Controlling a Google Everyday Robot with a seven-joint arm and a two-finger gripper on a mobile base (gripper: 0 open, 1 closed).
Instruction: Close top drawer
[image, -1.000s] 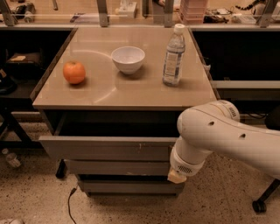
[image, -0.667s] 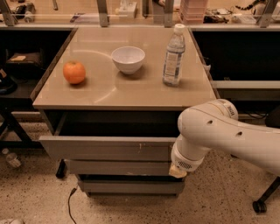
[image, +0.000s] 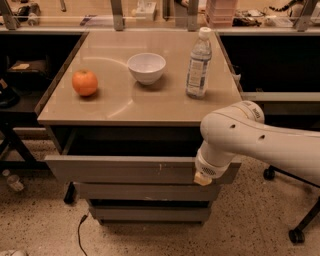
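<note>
Below the tabletop (image: 125, 107), the top drawer (image: 125, 170) stands pulled out, with the white arm (image: 250, 140) across its right end. The gripper (image: 202, 178) sits against the drawer front, its grip impossible to tell. Above stand a bottle (image: 199, 62), bowl (image: 146, 67) and orange (image: 85, 82).

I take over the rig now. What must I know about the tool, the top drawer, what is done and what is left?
The tool sits at the right end of the front of the top drawer, seemingly touching it.
The drawer is pulled out, dark inside showing under the tabletop.
Done: tool placed.
Left: push it fully in.
On top: orange, bowl, bottle.
</note>
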